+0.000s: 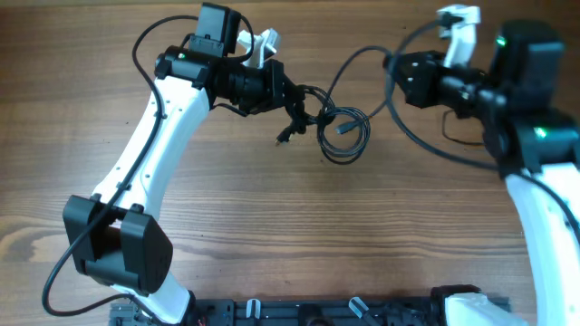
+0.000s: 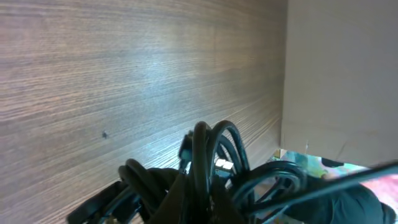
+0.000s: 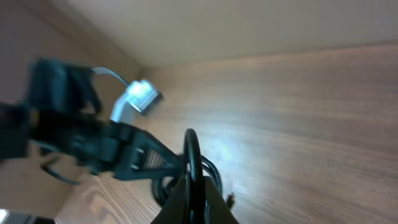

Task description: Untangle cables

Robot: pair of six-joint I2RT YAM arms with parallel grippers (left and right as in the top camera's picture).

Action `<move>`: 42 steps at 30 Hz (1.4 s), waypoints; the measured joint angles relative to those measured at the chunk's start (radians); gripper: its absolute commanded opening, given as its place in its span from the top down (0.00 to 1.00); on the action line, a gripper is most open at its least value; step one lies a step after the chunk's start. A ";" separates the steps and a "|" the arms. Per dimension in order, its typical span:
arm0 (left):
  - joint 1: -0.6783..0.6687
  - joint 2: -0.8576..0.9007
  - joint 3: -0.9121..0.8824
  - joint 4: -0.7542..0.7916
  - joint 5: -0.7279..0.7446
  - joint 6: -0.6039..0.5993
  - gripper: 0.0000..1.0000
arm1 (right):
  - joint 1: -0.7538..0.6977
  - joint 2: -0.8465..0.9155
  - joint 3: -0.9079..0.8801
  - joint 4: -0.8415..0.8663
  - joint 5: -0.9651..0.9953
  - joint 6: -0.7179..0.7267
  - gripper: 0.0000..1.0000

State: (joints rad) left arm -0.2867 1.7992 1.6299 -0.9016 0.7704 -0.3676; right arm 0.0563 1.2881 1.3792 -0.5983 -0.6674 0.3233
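From overhead, the thin black flexible cables [image 1: 346, 134] hang as a small tangle of loops above the brown wood-grain table [image 1: 272, 217], just right of centre in the upper half of the frame. The black two-finger left gripper [image 1: 288, 98], reaching in from the upper left, is clenched on the left edge of the bundle. A small dark plug [image 1: 282, 139] sticks out just below it, toward the lower left. One strand arcs from the loops up and right to the black right gripper [image 1: 391, 71] at the upper right, which grips that strand. In the left wrist view, the cables [image 2: 211, 146] bunch up as several upright loops at the bottom centre. They are pinched between the closed fingers of the left gripper [image 2: 198, 200], with the table [image 2: 124, 74] filling the frame behind and a pale flat wall [image 2: 342, 62] at the right. In the right wrist view, the right gripper [image 3: 191, 200] at the bottom centre is closed on a single narrow loop of the cables [image 3: 192, 152], which stands upright from between its fingertips. The blurred black and white left arm [image 3: 93, 146] crosses the left side. More loops hang above the table [image 3: 298, 112] just behind the fingertips.
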 measured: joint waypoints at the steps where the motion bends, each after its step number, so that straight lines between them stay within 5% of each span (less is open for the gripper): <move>1: 0.000 0.000 0.000 -0.008 -0.003 0.000 0.96 | -0.008 -0.021 0.000 0.000 0.011 0.021 0.96; 8: -0.002 0.000 0.000 -0.050 -0.008 0.000 0.96 | -0.033 -0.039 0.000 0.010 0.185 0.108 0.87; 10: -0.010 0.000 0.000 -0.056 -0.016 0.001 0.96 | -0.033 0.006 0.000 0.051 0.183 0.119 0.36; 12: -0.030 0.000 0.000 -0.058 -0.026 0.002 0.96 | -0.033 0.066 0.000 0.093 0.158 0.126 0.02; 13: -0.037 0.000 0.000 -0.058 -0.029 0.003 0.96 | -0.033 0.100 0.000 0.121 0.135 0.126 0.00; 19: -0.081 0.000 0.000 -0.061 -0.050 -0.053 0.96 | -0.031 0.169 0.000 0.124 0.029 0.126 0.01; 24: -0.050 0.000 0.000 -0.067 -0.132 -0.272 0.96 | -0.014 0.165 0.000 0.013 -0.049 0.076 0.19; 32: 0.002 0.000 0.000 -0.126 -0.169 -0.381 0.96 | 0.171 0.165 0.000 -0.215 -0.114 -0.357 0.52; 42: 0.073 0.000 0.000 -0.167 -0.077 -0.333 0.96 | 0.311 0.232 0.002 -0.329 -0.097 -0.681 0.63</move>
State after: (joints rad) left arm -0.2138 1.7992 1.6299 -1.0687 0.6933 -0.7010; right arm 0.3668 1.5196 1.3811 -0.9272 -0.7639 -0.3573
